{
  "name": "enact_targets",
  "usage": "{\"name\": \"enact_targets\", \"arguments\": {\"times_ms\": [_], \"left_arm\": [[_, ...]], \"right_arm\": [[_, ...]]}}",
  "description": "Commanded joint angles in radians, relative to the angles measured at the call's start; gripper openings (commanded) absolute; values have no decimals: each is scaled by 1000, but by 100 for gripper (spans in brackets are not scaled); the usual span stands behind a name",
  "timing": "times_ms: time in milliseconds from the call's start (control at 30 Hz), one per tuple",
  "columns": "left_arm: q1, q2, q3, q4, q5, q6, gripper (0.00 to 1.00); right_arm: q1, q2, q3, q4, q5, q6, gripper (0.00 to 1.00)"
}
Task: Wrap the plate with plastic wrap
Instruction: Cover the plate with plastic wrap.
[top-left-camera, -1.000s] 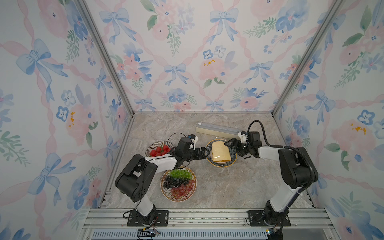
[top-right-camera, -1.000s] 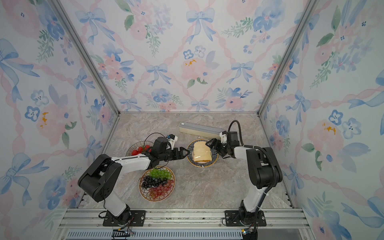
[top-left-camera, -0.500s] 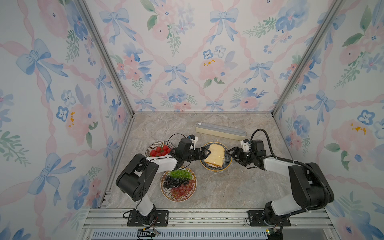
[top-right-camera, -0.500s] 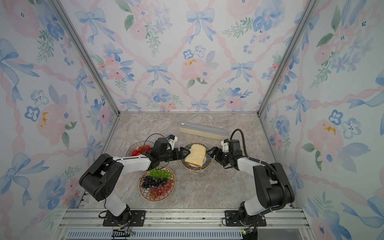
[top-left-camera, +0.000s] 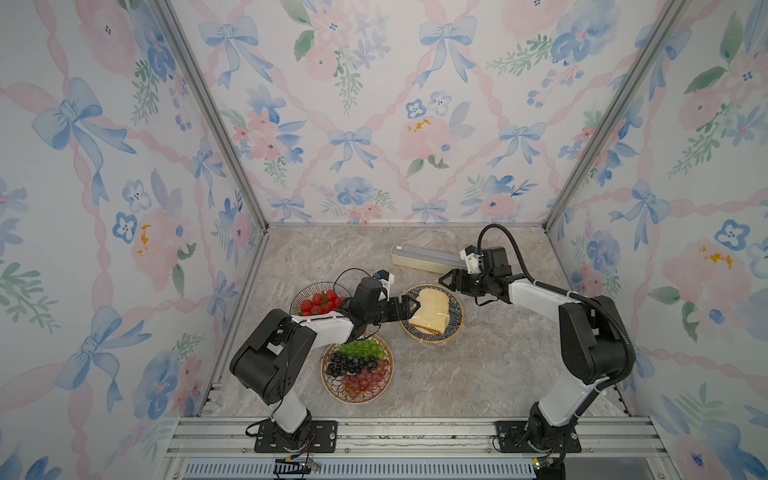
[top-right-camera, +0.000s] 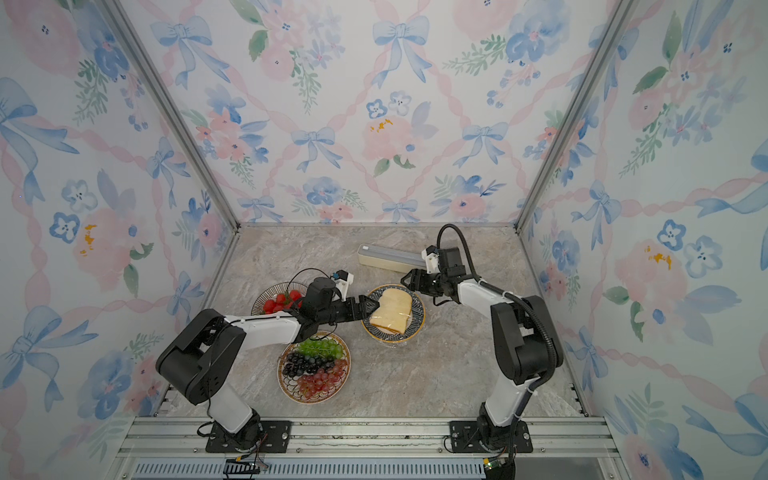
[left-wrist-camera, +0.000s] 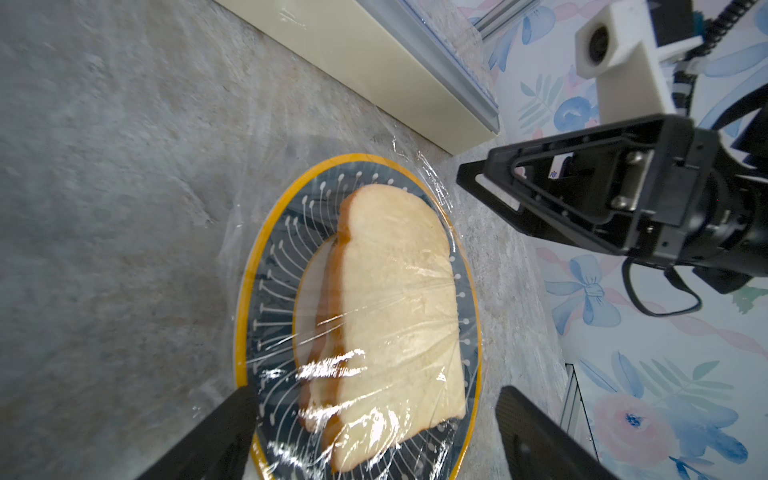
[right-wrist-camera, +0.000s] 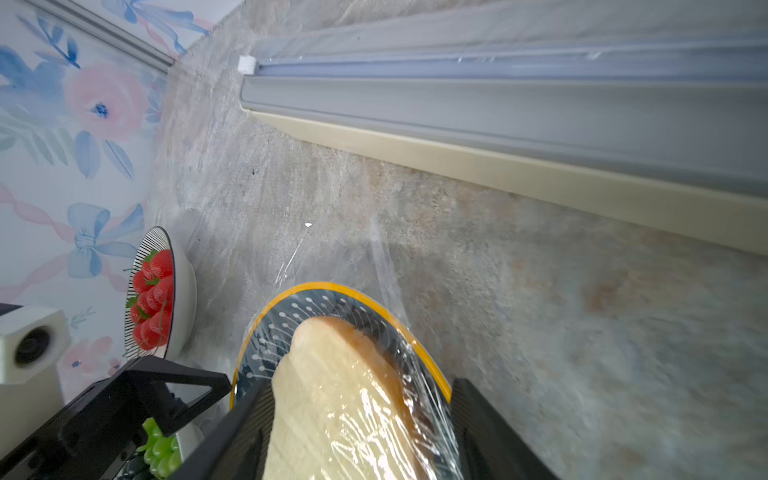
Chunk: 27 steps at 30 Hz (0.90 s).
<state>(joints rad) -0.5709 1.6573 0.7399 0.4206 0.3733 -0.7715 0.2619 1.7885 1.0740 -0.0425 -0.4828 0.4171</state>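
Clear plastic wrap (left-wrist-camera: 332, 365) over bread plate (left-wrist-camera: 272, 291), edges loose on tabletop (left-wrist-camera: 104, 208). Left hand (top-left-camera: 413, 309) wide open at rim, right hand (top-left-camera: 445, 281) half open opposite, both empty.

A thin clear plastic wrap film (left-wrist-camera: 332, 365) lies glossy and crinkled, streaked with glare, over the glazed-looking dark blue plate with a yellow rim (left-wrist-camera: 266, 307) and the soft, matt white bread slices (left-wrist-camera: 395, 270). The grey marbled stone-look bench (left-wrist-camera: 104, 166) is dull. The long cream box (left-wrist-camera: 365, 70) looks like smooth plastic, and its grey lid (right-wrist-camera: 498, 108) is translucent.
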Motion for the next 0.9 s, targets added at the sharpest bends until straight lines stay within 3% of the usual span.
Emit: {"name": "enact_targets", "arguments": {"times_ms": [0,133,567,867], "left_arm": [[-1,-32,-17,-13,-16,5,93],[1,-27,-19,-14,-15,5,93],[9,-26,-22,-23,-20,11,93],[12,-21,-22,-34,-27,20,93]], "right_arm": [[3,43,38,-57,50,-32,69],[3,74,57,-77,43,-43,65],[-10,58,60,-125,69,-70,37],[-21,33,59,-129,69,-75,30]]}}
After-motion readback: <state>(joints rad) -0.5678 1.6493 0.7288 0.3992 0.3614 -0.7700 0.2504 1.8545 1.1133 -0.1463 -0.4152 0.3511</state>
